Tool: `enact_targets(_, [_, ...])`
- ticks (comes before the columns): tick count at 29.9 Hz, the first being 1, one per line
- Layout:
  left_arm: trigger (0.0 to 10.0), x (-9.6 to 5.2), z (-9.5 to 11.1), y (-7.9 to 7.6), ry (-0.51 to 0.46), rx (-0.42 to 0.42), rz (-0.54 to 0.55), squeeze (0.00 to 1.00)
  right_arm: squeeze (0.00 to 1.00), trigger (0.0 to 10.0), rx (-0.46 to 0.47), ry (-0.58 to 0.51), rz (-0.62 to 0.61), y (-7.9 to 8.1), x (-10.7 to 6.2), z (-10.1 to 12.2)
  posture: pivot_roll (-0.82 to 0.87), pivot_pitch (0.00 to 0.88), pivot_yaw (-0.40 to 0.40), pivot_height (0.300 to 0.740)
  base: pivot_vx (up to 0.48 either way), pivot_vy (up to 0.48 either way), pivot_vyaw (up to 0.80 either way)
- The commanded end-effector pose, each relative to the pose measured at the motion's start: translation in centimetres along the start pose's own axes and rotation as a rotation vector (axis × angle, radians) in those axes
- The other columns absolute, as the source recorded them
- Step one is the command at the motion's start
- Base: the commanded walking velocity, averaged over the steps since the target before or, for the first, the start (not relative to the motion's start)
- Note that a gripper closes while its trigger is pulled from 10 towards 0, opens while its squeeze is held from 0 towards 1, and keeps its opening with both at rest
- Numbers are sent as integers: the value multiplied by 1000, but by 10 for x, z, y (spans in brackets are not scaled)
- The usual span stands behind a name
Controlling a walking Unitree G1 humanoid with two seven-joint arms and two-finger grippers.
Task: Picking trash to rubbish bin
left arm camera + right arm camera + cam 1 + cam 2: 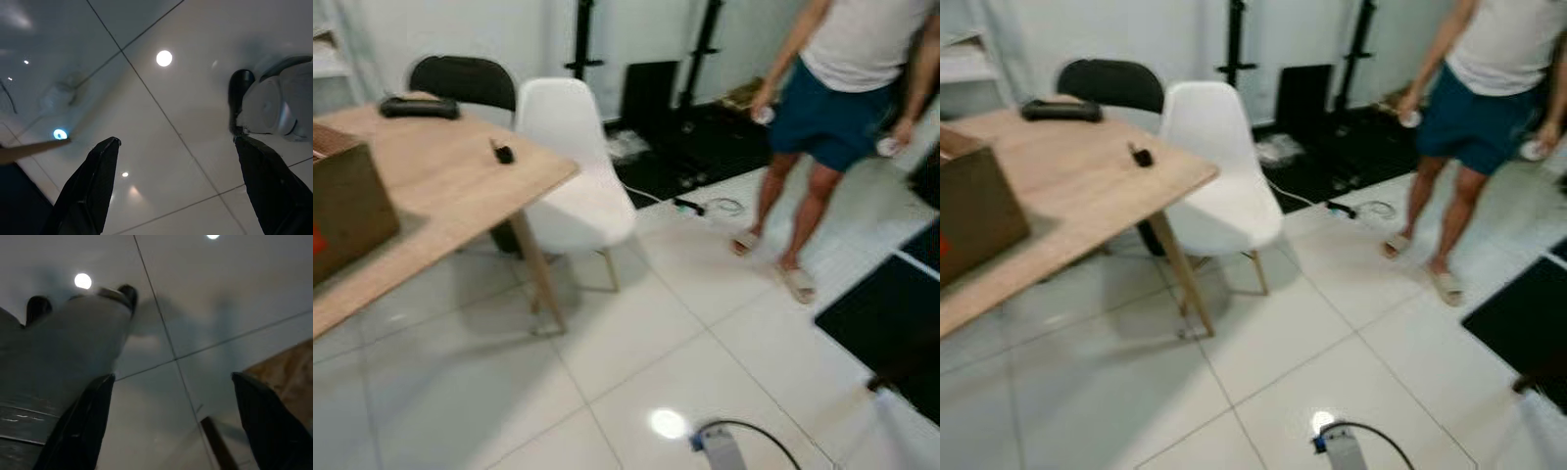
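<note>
My left gripper (177,139) hangs open over the white tiled floor, with nothing between its fingers. My right gripper (173,376) is open too, above the tiles near a wooden table leg. A crumpled clear plastic piece (626,145) lies on the floor at the edge of a black mat (705,137), behind the white chair. A small black object (503,153) rests on the wooden table (460,186). The eye views are blurred.
A cardboard box (342,201) and a black device (419,108) sit on the table. A white chair (573,166) and a black chair (462,78) stand beside it. A person (842,108) stands at the right, holding small white things. Cables (705,206) cross the floor.
</note>
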State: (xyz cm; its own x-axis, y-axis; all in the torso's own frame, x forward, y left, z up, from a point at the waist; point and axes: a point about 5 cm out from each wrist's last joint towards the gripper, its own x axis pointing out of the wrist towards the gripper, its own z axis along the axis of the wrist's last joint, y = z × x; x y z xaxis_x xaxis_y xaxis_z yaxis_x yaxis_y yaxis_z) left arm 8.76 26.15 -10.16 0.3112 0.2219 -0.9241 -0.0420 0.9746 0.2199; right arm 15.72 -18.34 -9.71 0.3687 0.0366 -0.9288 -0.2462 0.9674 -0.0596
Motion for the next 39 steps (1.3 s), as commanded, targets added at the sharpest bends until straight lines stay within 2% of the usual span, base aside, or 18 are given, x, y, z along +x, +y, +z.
enact_targets(1, [10000,1,1,-6,-6,-18,-17,0,0,10000,-4,15,-2,-3,-1,-4,176,40,-41,740,0,0,-800])
enact_targets(10, [10000,1,1,-7,-7,-57,-11,0,0,10000,-4,24,-5,-4,-1,-8,171,44,-44,740,0,0,-800])
enact_targets(33, [10000,1,2,-10,-7,-84,-23,0,0,10000,-3,23,1,-4,-1,-6,171,53,-49,740,0,0,-800])
enact_targets(38, [10000,1,3,-10,-8,-90,-26,0,0,10000,54,9,-5,-6,-1,-4,172,43,-51,740,0,0,-800])
enact_targets(39, [10000,1,3,-10,-10,-98,-27,0,0,10000,115,-13,-10,-7,-1,2,173,46,-51,740,0,0,-800])
